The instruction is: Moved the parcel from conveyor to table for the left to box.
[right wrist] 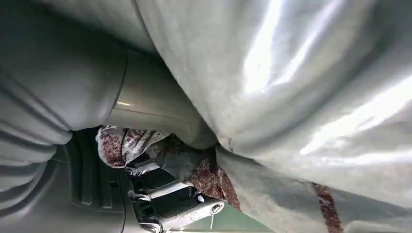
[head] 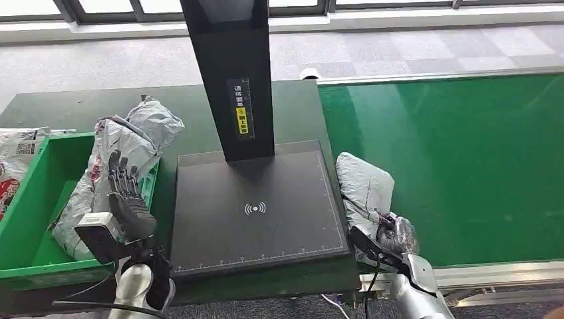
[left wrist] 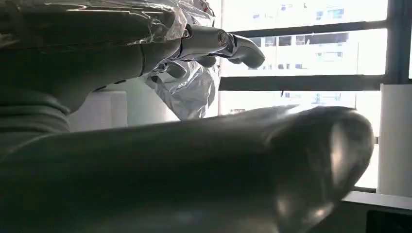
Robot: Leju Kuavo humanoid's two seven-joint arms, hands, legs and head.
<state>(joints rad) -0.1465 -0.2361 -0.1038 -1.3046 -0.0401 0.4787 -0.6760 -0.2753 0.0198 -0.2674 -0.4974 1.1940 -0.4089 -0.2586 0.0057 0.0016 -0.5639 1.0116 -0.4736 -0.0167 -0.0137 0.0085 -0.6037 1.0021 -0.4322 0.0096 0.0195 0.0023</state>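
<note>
A grey plastic parcel [head: 362,189] lies at the near left edge of the green conveyor belt [head: 452,166], beside the scanner plate. My right hand [head: 387,236] grips its near end from below; in the right wrist view the grey parcel [right wrist: 291,73] is pressed against the hand's thumb [right wrist: 73,73]. A second, longer grey parcel [head: 126,136] leans over the right rim of the green bin [head: 40,199]. My left hand [head: 123,193] stands against it with fingers [left wrist: 218,41] stretched along the wrinkled parcel [left wrist: 187,94] and the thumb [left wrist: 194,165] held apart, gripping nothing.
A black scanner plate [head: 256,206] with a tall black post [head: 229,73] stands on the dark green table [head: 80,106] between bin and belt. More bagged parcels [head: 16,159] lie at the far left. The belt stretches off to the right.
</note>
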